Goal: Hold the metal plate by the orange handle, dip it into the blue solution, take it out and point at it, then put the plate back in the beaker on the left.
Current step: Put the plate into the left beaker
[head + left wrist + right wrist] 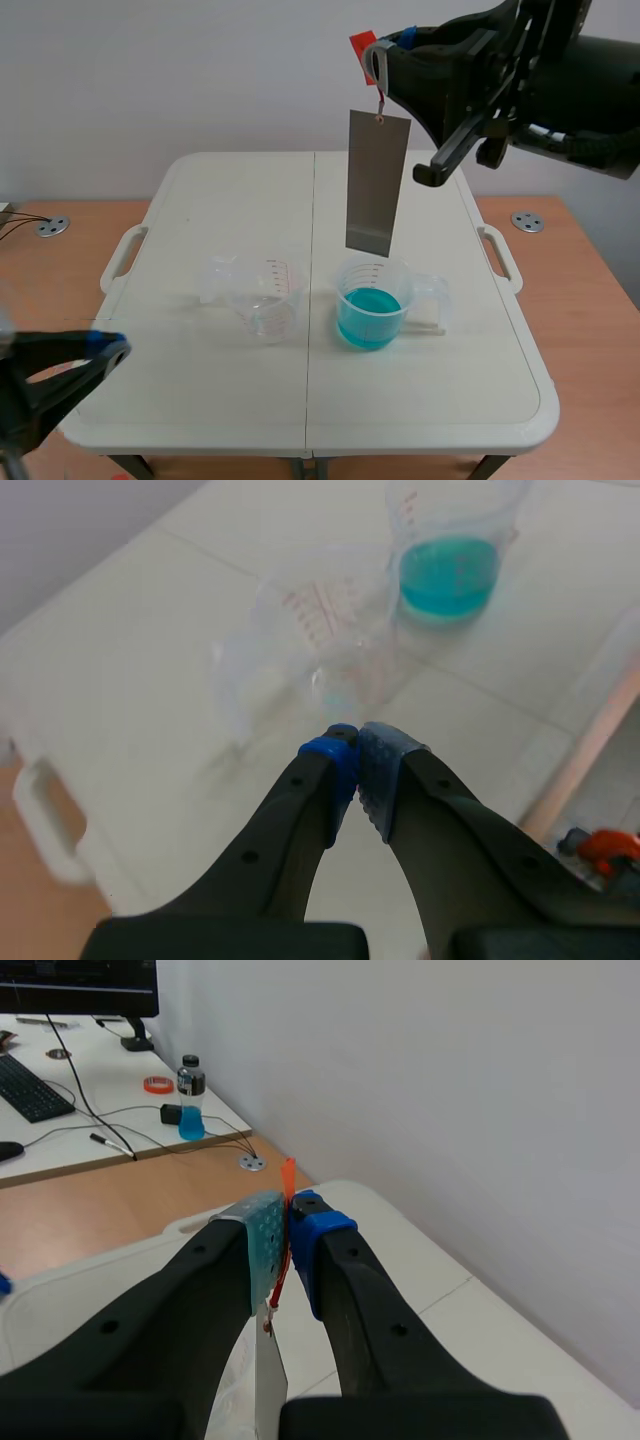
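A grey metal plate (377,183) hangs upright from an orange handle (362,46), just above the beaker of blue solution (369,305). My right gripper (378,55) is shut on that handle; in the right wrist view the orange handle (288,1185) sticks out between the pads, with the plate (268,1385) dangling under it. The plate's lower edge is just above the beaker's rim. The clear empty beaker (262,295) stands to the left of the blue one. Low at the near left, my left gripper (112,347) is shut on nothing, with the clear beaker (325,640) and the blue beaker (450,555) ahead of it.
Both beakers stand on a white folding table (200,200) set on a wooden desk (590,290). Round metal caps (527,221) sit in the desk. The right wrist view shows another desk with a keyboard (30,1088), cables and a small bottle (191,1112).
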`<control>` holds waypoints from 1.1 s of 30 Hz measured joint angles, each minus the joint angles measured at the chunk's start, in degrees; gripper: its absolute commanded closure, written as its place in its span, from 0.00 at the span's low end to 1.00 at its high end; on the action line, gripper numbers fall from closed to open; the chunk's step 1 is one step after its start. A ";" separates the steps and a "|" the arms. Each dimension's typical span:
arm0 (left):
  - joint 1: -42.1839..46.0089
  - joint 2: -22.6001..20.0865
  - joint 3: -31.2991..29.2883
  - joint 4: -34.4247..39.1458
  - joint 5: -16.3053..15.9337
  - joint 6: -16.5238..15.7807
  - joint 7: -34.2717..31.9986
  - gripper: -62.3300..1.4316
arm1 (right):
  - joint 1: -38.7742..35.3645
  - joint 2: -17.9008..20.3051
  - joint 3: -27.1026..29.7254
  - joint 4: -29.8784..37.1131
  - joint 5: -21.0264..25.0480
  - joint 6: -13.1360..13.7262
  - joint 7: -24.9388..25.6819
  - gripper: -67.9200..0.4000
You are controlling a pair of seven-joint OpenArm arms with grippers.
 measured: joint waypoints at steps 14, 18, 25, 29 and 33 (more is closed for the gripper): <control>34.07 6.86 -18.67 -5.81 0.59 0.24 -5.62 0.95 | 5.95 0.00 -5.46 0.00 0.00 0.02 -1.11 0.98; 34.71 11.96 -17.99 -11.58 1.90 0.24 -5.18 0.95 | 8.00 0.00 -7.21 0.00 0.02 -0.66 -1.51 0.98; 33.51 18.08 -13.62 -18.58 3.17 0.26 -5.22 0.95 | 11.15 -0.87 -9.64 -0.26 0.00 -1.99 -2.01 0.98; 32.61 19.43 -9.20 -21.09 3.17 0.31 -4.79 0.95 | 12.74 -3.30 -10.95 -2.29 -0.04 -1.99 -2.86 0.98; 30.40 19.39 -4.50 -24.02 2.99 2.69 -4.39 0.95 | 13.75 -4.85 -13.18 -4.22 -0.20 -1.97 -3.39 0.98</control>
